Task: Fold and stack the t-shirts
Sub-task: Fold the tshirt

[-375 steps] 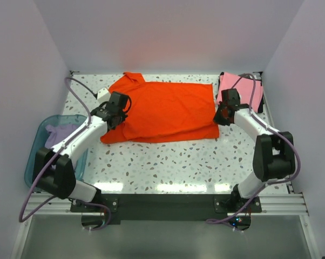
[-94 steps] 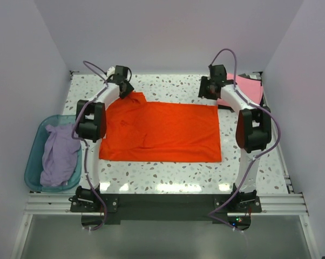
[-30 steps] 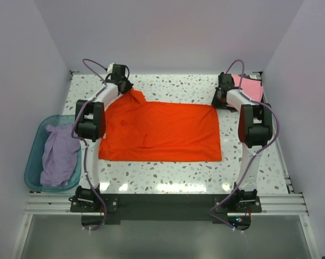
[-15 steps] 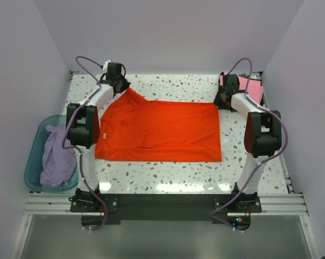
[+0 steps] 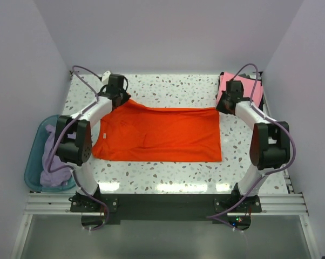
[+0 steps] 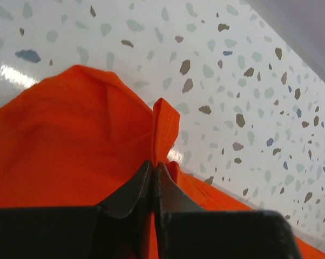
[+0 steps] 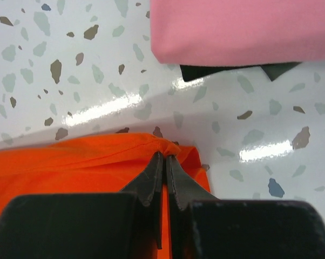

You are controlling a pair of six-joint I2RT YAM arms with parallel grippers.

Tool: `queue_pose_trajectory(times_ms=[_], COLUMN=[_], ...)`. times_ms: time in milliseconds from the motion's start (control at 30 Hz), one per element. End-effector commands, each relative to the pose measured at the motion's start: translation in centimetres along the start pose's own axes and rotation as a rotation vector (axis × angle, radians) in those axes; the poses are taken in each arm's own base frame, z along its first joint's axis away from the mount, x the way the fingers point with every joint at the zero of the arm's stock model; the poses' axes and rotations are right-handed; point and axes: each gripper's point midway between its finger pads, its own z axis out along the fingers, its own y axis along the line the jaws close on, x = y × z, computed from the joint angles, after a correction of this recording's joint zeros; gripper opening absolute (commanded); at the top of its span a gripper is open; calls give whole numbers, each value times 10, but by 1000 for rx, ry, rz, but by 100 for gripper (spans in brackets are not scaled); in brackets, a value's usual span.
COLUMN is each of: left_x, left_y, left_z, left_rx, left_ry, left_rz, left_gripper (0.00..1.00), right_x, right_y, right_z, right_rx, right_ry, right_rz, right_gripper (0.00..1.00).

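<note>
The orange-red t-shirt (image 5: 160, 135) lies spread across the middle of the table. My left gripper (image 5: 121, 98) is shut on its far left corner; the left wrist view shows the pinched fold (image 6: 163, 121) rising above my closed gripper (image 6: 153, 164). My right gripper (image 5: 222, 106) is shut on its far right corner (image 7: 176, 144); its jaws (image 7: 163, 159) pinch the cloth. The pink t-shirt (image 5: 243, 86) lies folded at the far right and shows in the right wrist view (image 7: 243, 29). The pale lavender t-shirt (image 5: 54, 156) lies crumpled in the basin.
A translucent teal plastic basin (image 5: 33, 162) sits off the table's left edge. A dark object (image 7: 232, 69) peeks out under the pink shirt. White walls enclose the table at the back and sides.
Both grippers have pulled the shirt's far corners toward the near side. The far edge has come forward, and the left arm has swung out to the left.
</note>
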Motion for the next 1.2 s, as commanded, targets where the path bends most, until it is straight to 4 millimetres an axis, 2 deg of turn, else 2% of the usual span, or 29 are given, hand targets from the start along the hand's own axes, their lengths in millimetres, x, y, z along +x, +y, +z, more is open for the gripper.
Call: queue_pose_trajectory(times_ms=[0,200,433,867,1067,1167], left_x=[-7,8,15,28,42,54], left_y=[11,32,51,77,95,105], left_z=[-31,-58,-81,-112,-125,-129], left_rx=[-36,-60,-68,-40,-39,-37], left_ry=[-67,-83,-99,-118,-112,-95], left_rz=[-43,-76,-96,-127,-149,-159], left_gripper=[0,0,0,0,0,0], right_x=[-12,5,22,36,43,58], right_y=[-1,-13,-24,-25,-23,-27], right_z=[-22,-30,-36,-50,-58,-62], right_rx=[-1,30,64,16,-14,-23], right_ry=[-68,-38,-16,-24,-28,-9], right_rz=[31,41,59,80,86,88], right_gripper=[0,0,0,0,0,0])
